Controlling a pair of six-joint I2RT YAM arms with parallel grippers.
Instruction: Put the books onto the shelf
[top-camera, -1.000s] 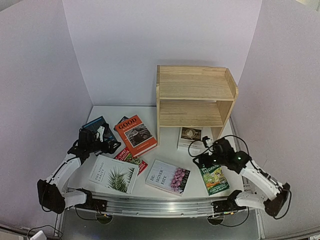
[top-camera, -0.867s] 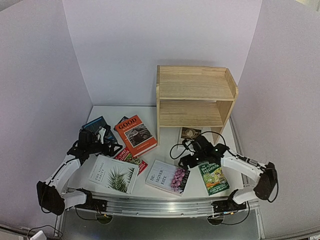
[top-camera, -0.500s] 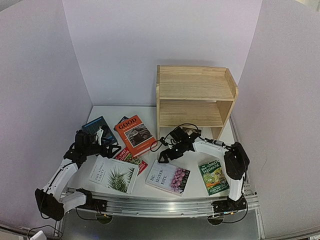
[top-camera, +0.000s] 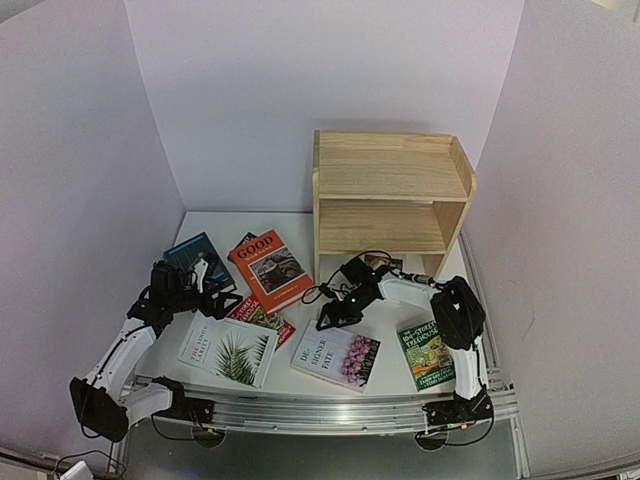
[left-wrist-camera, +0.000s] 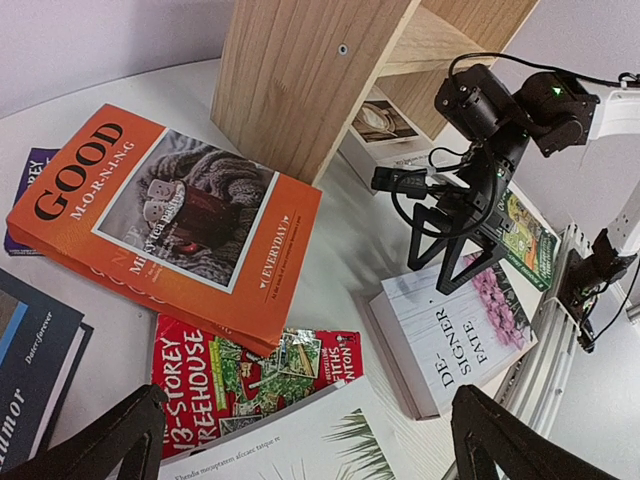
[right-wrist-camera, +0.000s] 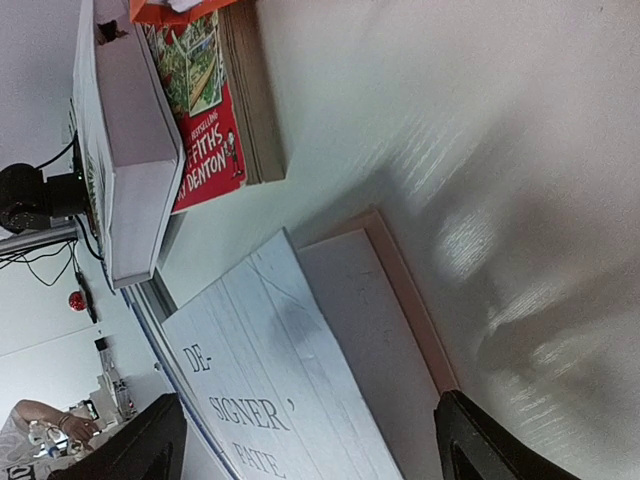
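None of your books (top-camera: 270, 268) looks shelved yet on the shelf (top-camera: 390, 170), and both pincers, left (top-camera: 210, 282) and right (left-wrist-camera: 432, 272), gape wide, holding nothing.

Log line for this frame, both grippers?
left gripper open, empty | right gripper open above De-signer Fate book | shelf boards bare
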